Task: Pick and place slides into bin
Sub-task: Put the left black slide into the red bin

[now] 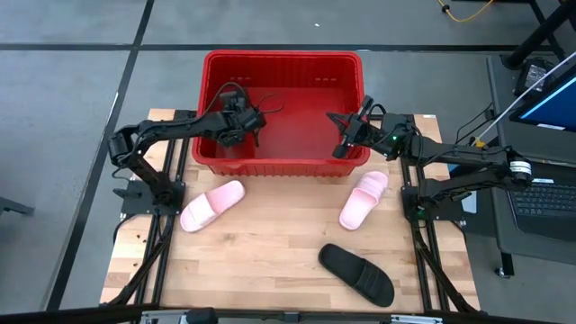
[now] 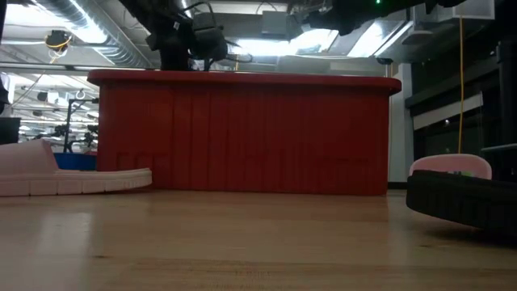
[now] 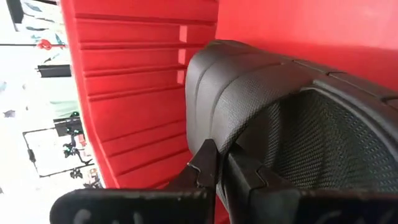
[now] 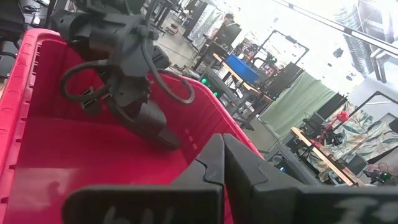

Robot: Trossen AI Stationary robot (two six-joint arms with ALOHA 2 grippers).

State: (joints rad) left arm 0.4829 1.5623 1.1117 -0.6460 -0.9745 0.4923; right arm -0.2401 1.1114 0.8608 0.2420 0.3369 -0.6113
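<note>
The red bin (image 1: 281,65) stands at the table's far edge. My left gripper (image 1: 241,121) is over the bin's left half, shut on a black slide (image 3: 261,93), which also shows in the right wrist view (image 4: 146,121). My right gripper (image 1: 346,137) is shut and empty over the bin's right half. Two pink slides (image 1: 211,205) (image 1: 364,199) lie flat on the table in front of the bin. A second black slide (image 1: 357,273) lies sole-down near the front right. My left gripper pinches an edge of the black slide (image 3: 227,140) between its two fingers, one on the smooth ribbed outer side and one on the textured inner side. The fingers come from above. The slide hangs below them inside the bin, one end (image 4: 166,140) pointing down above the bin's floor.
The bin's front wall (image 2: 242,133) fills the low view, with a pink slide (image 2: 48,174) at its left and the black slide (image 2: 460,202) at its right. Bare wooden table (image 1: 261,243) lies between the slides. Equipment stands off the table's right side.
</note>
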